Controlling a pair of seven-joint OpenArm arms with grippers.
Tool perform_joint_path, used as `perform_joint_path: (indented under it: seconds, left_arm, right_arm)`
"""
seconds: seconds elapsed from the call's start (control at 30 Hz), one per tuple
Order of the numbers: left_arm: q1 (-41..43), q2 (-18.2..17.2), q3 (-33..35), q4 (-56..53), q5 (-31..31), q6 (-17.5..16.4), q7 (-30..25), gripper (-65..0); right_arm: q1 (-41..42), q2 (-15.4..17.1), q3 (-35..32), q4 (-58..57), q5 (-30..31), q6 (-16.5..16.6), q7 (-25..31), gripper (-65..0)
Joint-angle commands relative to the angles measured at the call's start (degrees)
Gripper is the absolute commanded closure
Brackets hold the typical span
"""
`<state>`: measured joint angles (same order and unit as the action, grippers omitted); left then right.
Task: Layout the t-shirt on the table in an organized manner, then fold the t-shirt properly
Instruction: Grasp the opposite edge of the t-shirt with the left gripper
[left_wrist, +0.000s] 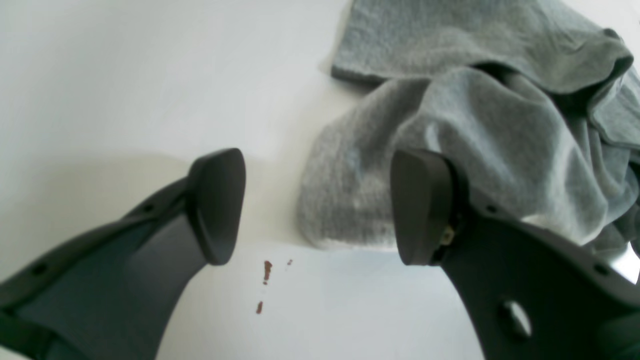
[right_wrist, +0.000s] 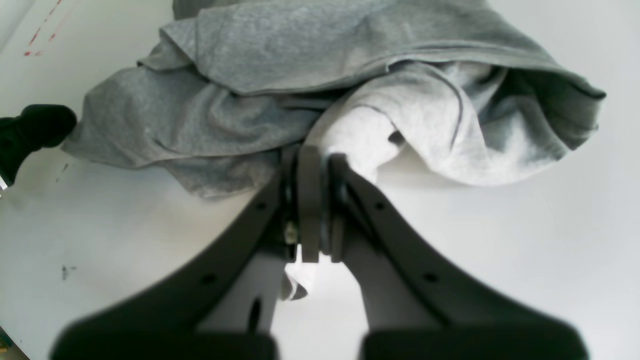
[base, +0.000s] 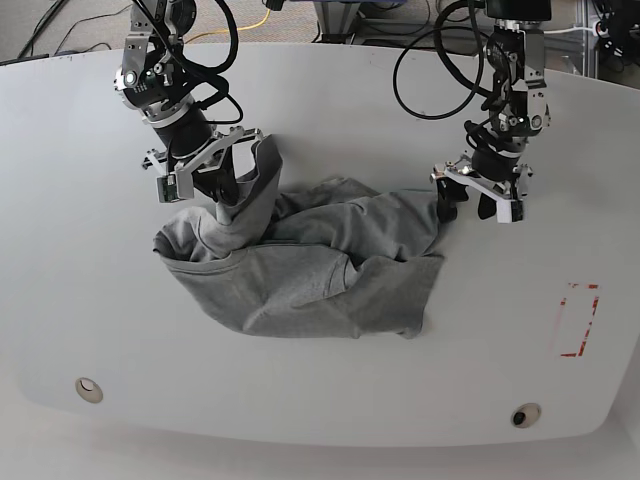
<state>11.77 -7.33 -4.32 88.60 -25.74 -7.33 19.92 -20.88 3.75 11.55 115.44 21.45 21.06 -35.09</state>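
The grey t-shirt lies crumpled in the middle of the white table. My right gripper is at its far left corner, and its jaws are shut on a pinch of the t-shirt, holding a fold up off the table. At the cloth's right edge my left gripper stands open. In the left wrist view its fingers are wide apart; a rounded fold of the t-shirt reaches into the gap, and one finger sits over the cloth.
A red tape rectangle marks the table at the right, with two round grommets near the front edge. Small red specks lie beneath the left gripper. Cables hang behind both arms.
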Motion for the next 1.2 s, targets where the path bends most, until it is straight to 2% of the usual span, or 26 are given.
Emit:
perform_joint_path:
  seconds: [0.0,0.57,0.63,0.87,0.97,1.07,1.17]
  left_arm:
    - [-0.3,-0.1,0.93,0.68,-0.42,-0.54,-1.24,-42.9]
    - [-2.5,-0.01,3.75,-4.6,-0.42,-0.54,-1.24,-42.5]
    - [-2.5,-0.01,3.75,-4.95,-0.42,-0.54,-1.24,-39.4]
    - [-2.76,-0.01,3.83,-7.76,-0.33,-0.54,-1.07,-13.9]
    - [-3.55,-0.1,3.83,-9.08,-0.33,-0.54,-0.98,-5.6]
    - [-3.81,-0.18,3.83,-10.22,-0.24,-0.54,-0.98,0.0]
    - [-3.46,-0.27,3.66,-10.31,-0.33,-0.54,-1.07,0.0]
  right_arm:
    - [0.27,0.43,0.27,1.35,1.1,0.61,1.73,0.0]
    - [0.97,0.43,0.18,1.35,1.01,0.61,1.82,0.0]
    - [1.15,0.43,0.27,1.35,0.92,0.61,1.82,0.0]
    - [1.24,0.43,1.68,1.35,1.1,0.61,1.82,0.0]
    - [1.68,0.43,2.03,1.35,1.18,0.61,1.82,0.0]
    - [2.29,0.43,2.73,1.35,1.18,0.61,1.82,0.0]
    - [2.55,0.43,3.53,1.27,1.18,0.61,1.82,0.0]
